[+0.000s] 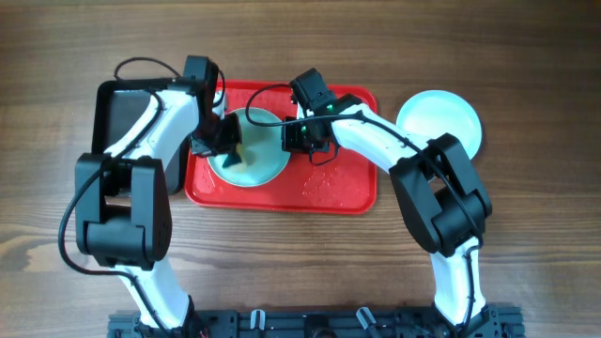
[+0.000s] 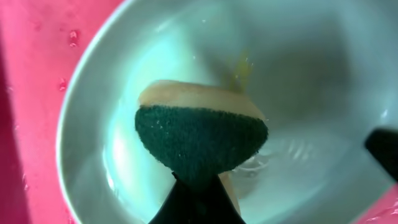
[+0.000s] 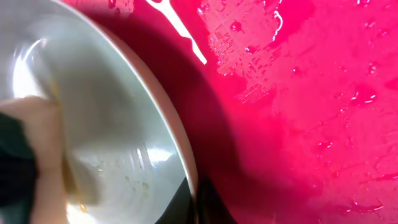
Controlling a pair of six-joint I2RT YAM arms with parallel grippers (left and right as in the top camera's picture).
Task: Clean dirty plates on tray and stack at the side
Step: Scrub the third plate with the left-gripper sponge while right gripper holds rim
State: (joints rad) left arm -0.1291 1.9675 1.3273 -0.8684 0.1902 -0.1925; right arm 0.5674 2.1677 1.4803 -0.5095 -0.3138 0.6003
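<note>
- Wooden table (image 1: 526, 235) bears everything, with a black tray (image 1: 117, 113) towards its left end.
- Red tray (image 1: 338, 188), wet with drops, lies in the middle of the table.
- Pale plate (image 1: 258, 164) sits on the red tray's left half, a yellow smear (image 2: 239, 71) inside it.
- Further plates (image 1: 439, 120) rest on the table just right of the red tray.
- Sponge (image 2: 199, 137), green scourer over yellow foam, is pressed into the pale plate.
- Left gripper (image 2: 194, 186) is clamped on the sponge.
- Right gripper (image 3: 198, 202) pinches the pale plate's rim, jaws tight.
</note>
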